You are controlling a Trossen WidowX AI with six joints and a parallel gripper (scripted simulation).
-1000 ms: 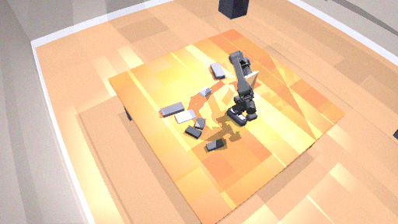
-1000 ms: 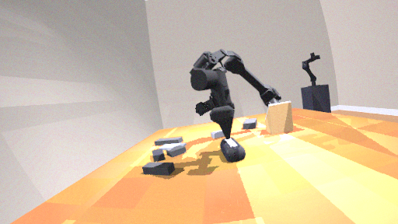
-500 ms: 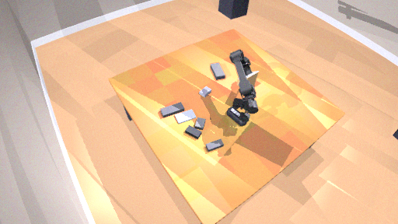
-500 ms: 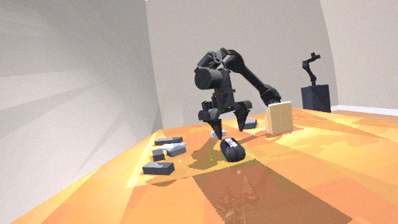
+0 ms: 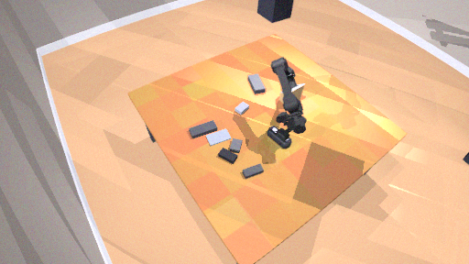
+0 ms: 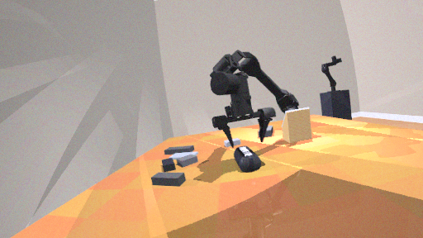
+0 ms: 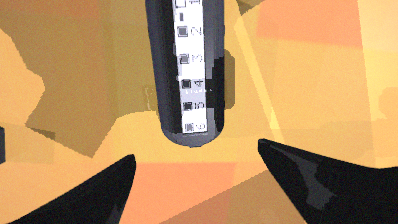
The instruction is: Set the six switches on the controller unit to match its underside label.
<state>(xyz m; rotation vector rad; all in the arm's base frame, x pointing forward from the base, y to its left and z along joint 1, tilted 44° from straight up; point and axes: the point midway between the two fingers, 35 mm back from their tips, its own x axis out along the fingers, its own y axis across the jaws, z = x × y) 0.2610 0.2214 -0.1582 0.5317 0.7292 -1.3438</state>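
Note:
The dark controller unit (image 5: 280, 140) (image 6: 249, 164) (image 7: 165, 75) lies on the bench with its underside up, its rounded end nearest the fingers in the wrist view. Its white label (image 6: 246, 151) (image 7: 200, 45) faces up. Squares 2, 3, 4, 5 and 6 look filled, 6 somewhat paler. Square 1 looks empty but is cut by the top edge of the wrist view. A small dark mark sits between 1 and 2. The rocker switches are hidden underneath. My gripper (image 6: 247, 144) (image 7: 198, 151) is wide open and empty, above and just behind the unit in the exterior view.
Several loose modules lie to the unit's left in the top view, among them a long dark block (image 5: 203, 129), a pale plate (image 5: 218, 137) and a dark grey block (image 5: 253, 170) (image 6: 168, 179). A grey block (image 5: 256, 83) lies farther back. A beige wedge-shaped block (image 6: 298, 125) stands beside the arm.

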